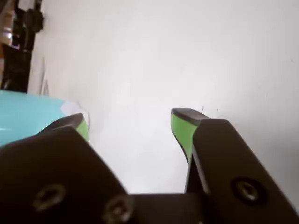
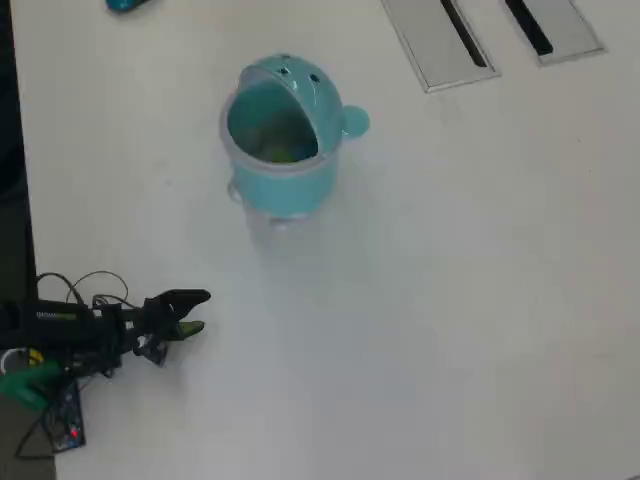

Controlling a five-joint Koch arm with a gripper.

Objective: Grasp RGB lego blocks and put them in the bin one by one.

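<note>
White surface (image 2: 430, 330) is lying bare of blocks; something yellow-green is showing inside the bin (image 2: 285, 165), well apart from the fingers (image 2: 196, 312), which are gaping wide and holding nothing. Judging by this, the sorting is nearly or fully done; any next move needs another block located.

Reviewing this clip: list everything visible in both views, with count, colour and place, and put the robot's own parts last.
bin: one, light teal, round, domed lid swung back, upper centre of the overhead view; something yellow-green shows inside, too blurred to identify.
slotted panels: two, flat grey with dark slots, top right of the overhead view.
small teal object: one, cut off at the top edge, cannot identify.
table: one, white, no loose lego blocks visible on it.
arm: one, black, with wires, lower left of the overhead view.
gripper: one, black with green pads, jaws apart and empty, clear of the bin.
</note>
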